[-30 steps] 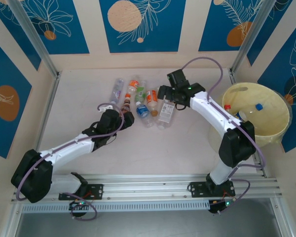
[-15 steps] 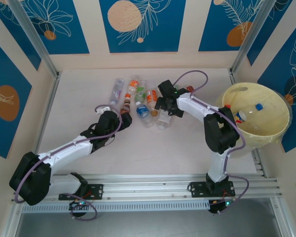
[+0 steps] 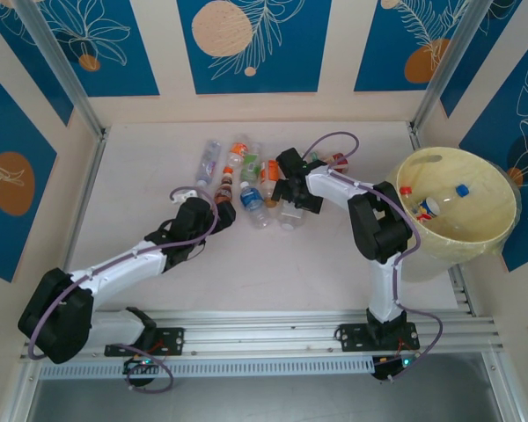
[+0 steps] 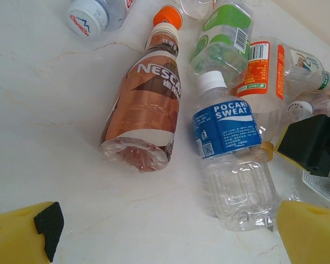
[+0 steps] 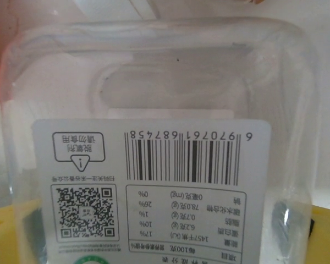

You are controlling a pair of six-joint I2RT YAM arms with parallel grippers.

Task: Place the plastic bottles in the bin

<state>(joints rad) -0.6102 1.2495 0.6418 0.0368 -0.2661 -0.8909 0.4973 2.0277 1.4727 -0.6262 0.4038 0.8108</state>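
Observation:
Several plastic bottles (image 3: 246, 171) lie in a cluster at the table's far middle. In the left wrist view a brown Nescafe bottle (image 4: 146, 104) and a blue Pocari Sweat bottle (image 4: 231, 148) lie just ahead of my left gripper (image 4: 168, 231), which is open with bare table between its yellow fingers (image 4: 22, 236). That left gripper (image 3: 218, 211) sits at the cluster's near-left edge. My right gripper (image 3: 292, 192) is down on a clear square bottle with a white label (image 5: 154, 181); its jaws stand wide open on either side. The pale yellow bin (image 3: 422, 163) holds a few bottles (image 3: 436, 204).
The bin stands at the right edge, partly beyond the table's metal rail (image 3: 462, 281). Blue patterned walls (image 3: 246, 44) enclose the back and sides. A red-capped bottle (image 3: 339, 161) lies behind the right arm's forearm. The right gripper's black body (image 4: 313, 143) shows beside the Pocari bottle.
The right arm folded back and swung its gripper left and down onto the white-labelled bottle. The left arm has barely moved.

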